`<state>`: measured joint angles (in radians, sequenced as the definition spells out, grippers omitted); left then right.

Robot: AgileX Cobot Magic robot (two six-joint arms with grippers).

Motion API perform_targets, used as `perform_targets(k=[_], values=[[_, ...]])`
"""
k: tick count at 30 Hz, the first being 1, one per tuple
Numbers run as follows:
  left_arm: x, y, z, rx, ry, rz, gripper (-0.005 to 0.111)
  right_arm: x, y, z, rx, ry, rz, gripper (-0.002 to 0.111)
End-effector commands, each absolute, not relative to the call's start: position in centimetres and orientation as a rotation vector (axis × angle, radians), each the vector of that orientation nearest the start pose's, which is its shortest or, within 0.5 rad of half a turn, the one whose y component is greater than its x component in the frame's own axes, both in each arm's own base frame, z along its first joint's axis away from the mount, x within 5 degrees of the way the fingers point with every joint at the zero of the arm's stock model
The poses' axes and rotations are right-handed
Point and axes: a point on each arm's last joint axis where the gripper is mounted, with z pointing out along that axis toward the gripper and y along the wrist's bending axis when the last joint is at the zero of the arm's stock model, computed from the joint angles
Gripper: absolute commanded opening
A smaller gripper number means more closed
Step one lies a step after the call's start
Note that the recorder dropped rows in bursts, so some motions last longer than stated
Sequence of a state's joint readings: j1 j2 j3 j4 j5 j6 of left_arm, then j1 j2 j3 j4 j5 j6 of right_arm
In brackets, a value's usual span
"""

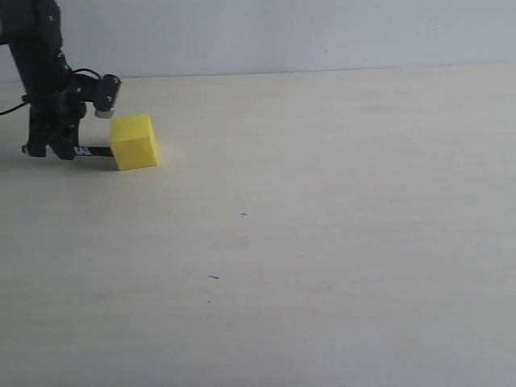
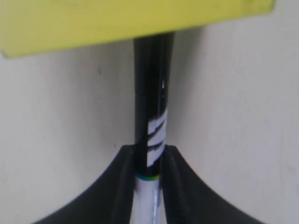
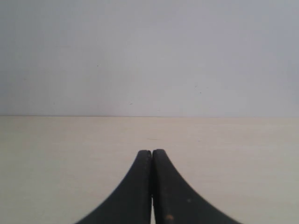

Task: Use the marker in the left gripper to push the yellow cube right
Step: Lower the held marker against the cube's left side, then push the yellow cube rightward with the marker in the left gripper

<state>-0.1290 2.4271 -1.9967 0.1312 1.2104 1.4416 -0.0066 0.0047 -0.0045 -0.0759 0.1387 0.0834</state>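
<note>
Little of the push looks done: the left end effector [image 1: 60, 150], clamped on the marker [image 2: 152, 93], holds its tip against the yellow cube [image 1: 134, 142].

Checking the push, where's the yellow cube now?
The yellow cube sits far left in the exterior view, touching the tip of the marker held in the left gripper.

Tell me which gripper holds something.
The left gripper: it clamps the marker touching the yellow cube; the right gripper is shut, empty.
</note>
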Motion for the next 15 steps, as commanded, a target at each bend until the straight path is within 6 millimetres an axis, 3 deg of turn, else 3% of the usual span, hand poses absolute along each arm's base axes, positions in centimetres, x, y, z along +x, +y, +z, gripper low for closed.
perform_targets(k=[1, 10, 15], values=[[48.4, -6.8, 13.4, -2.257, -2.133, -0.202, 0.000, 5.6, -0.1, 20.1, 0.018, 1.617, -0.008, 0.000], [49.0, -2.9, 13.8, -2.089, -2.303, -0.209, 0.000, 5.6, -0.1, 20.1, 0.018, 1.617, -0.008, 0.000], [48.9, -3.7, 13.8, -2.048, -2.348, -0.204, 0.000, 5.6, -0.1, 20.1, 0.018, 1.617, -0.008, 0.000]])
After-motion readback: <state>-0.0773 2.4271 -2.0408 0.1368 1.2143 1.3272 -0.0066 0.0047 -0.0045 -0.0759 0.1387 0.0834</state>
